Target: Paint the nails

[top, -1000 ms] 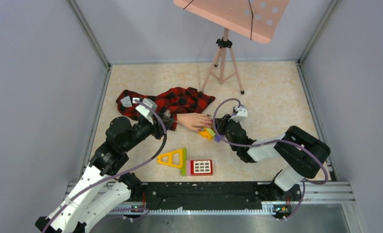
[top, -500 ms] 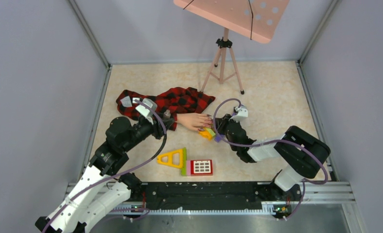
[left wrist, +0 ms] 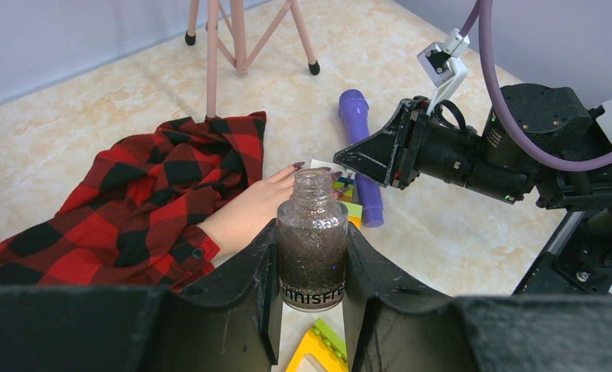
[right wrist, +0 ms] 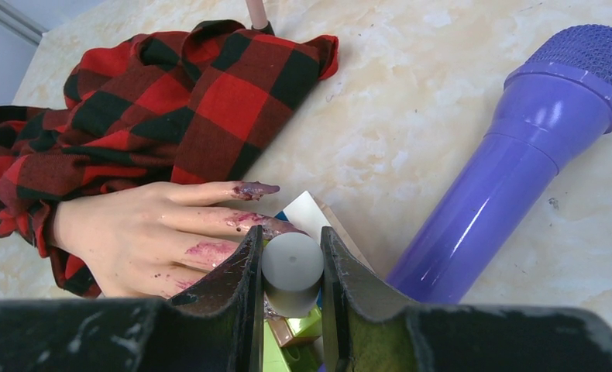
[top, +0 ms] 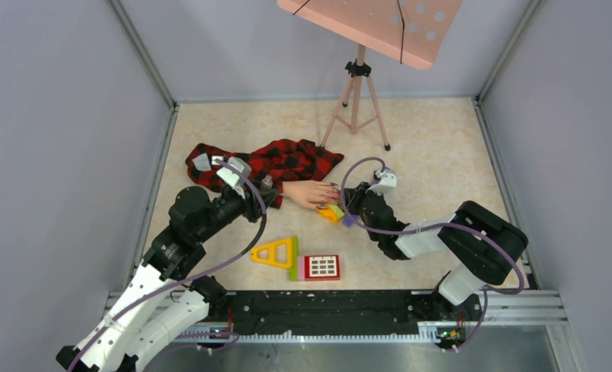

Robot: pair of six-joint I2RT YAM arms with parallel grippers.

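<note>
Clamping a stubby white brush cap [right wrist: 292,267], the right gripper [right wrist: 290,242] is shut tight on it. The bristles are hidden under the cap, so I can't tell whether they touch anything.

Just ahead-left of those jaws are the nails [right wrist: 258,188]: purplish tips on the dummy hand [right wrist: 125,232], with the nearest one almost against the left jaw. A white card [right wrist: 307,211] sits directly ahead, under the fingertips. Toy blocks [right wrist: 297,325] sit below the cap.

Risks on this side:
- Blind contact. With the brush tip unseen, any stroke can land on skin rather than nail (knuckles below the nails show purple smears).
- The hand looks loose on the table. A sideways push from the jaw would probably slide it instead of painting it.
- A purple toy microphone [right wrist: 512,170] lies just right of the jaws. A wide swing out could knock it, and it's round, so it would roll.

The left gripper [left wrist: 312,231] is closed around an uncapped glass bottle [left wrist: 312,256] of dark glittery polish, held upright. The dummy hand lies just beyond the bottle, and the plaid sleeve [left wrist: 117,201] spreads out to the left.

Risks here:
- The neck is open, so a tilt or bump would spill onto the sleeve or table.
- On a re-dip the two grippers converge close together, so a missed neck means a collision.
</note>
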